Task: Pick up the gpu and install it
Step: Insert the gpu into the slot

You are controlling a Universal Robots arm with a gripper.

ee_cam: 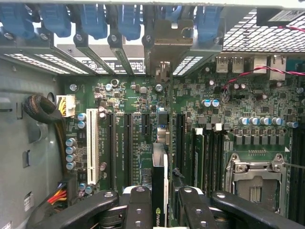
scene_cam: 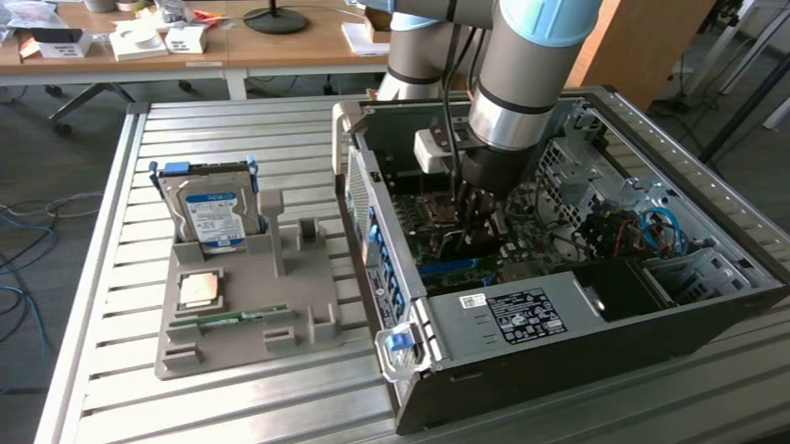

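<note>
Jaws clamped on gpu [ee_cam: 158, 191], edge-on — among motherboard [ee_cam: 228, 95] slots | case [scene_cam: 556, 379] walls close around

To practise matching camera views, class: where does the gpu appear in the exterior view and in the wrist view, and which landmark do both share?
Exterior view: the gpu is a dark strip under the hand, inside the case, toward the exterior view's right of the blue slot clips.
Wrist view: the gpu stands edge-on, gripped between the hand's fingers, over the motherboard slots.
Shared landmark: the blue slot clips.
</note>
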